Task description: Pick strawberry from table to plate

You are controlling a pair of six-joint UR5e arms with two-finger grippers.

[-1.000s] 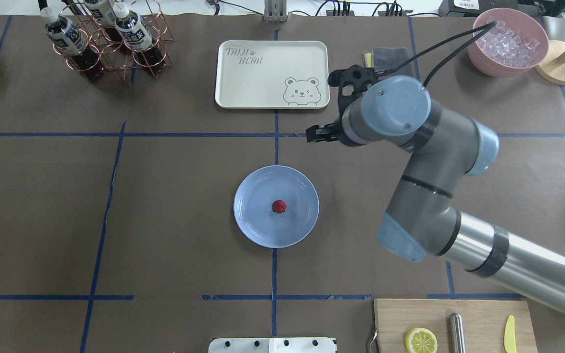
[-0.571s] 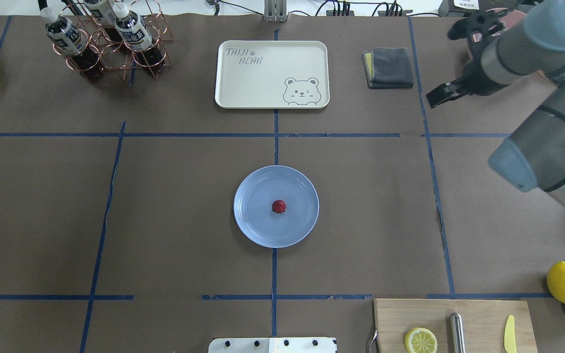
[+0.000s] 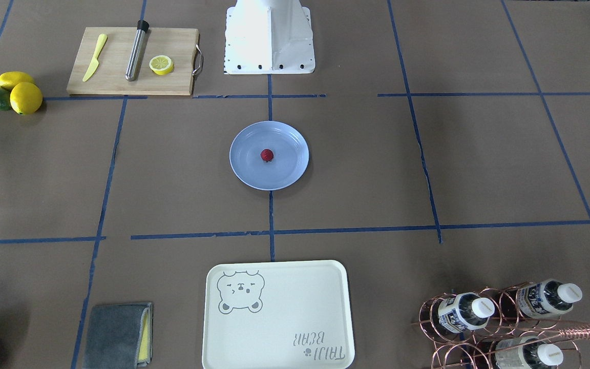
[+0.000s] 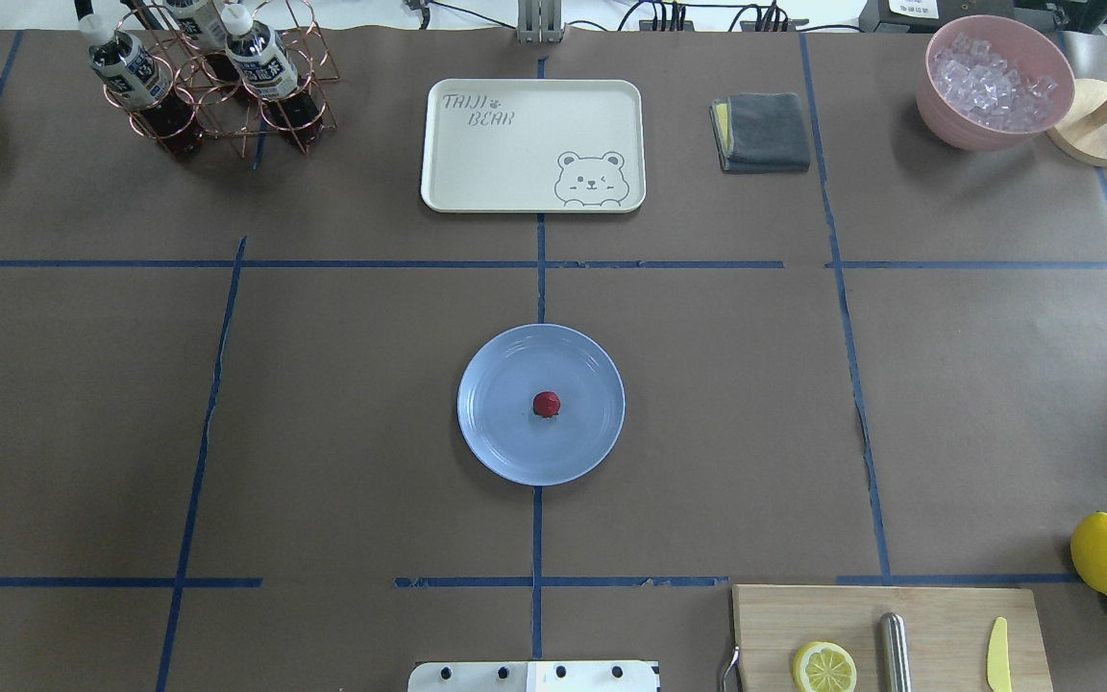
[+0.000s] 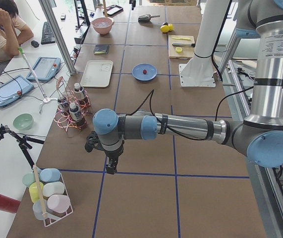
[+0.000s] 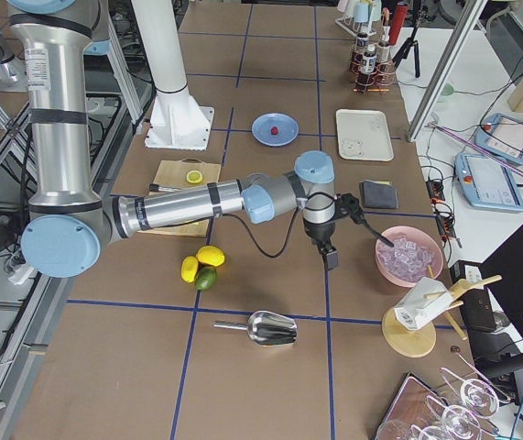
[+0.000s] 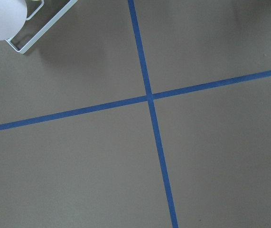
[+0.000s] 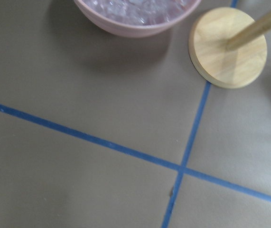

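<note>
Strawberry [image 4: 546,405] lay near centre of plate [image 4: 505,447], off the rim; I judged placement done | left gripper [image 5: 110,166] and right gripper [image 6: 332,259] hung well apart from plate on opposite sides, probably parked clear | I could not tell whether either was open or closed.

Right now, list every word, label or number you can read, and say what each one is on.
"TAIJI BEAR", with a small paw mark: printed on the cream tray, beside a bear drawing.
Labels on the bottles: too small to read.
White sticker on the left arm: too small to read.
Nothing else is readable.
</note>
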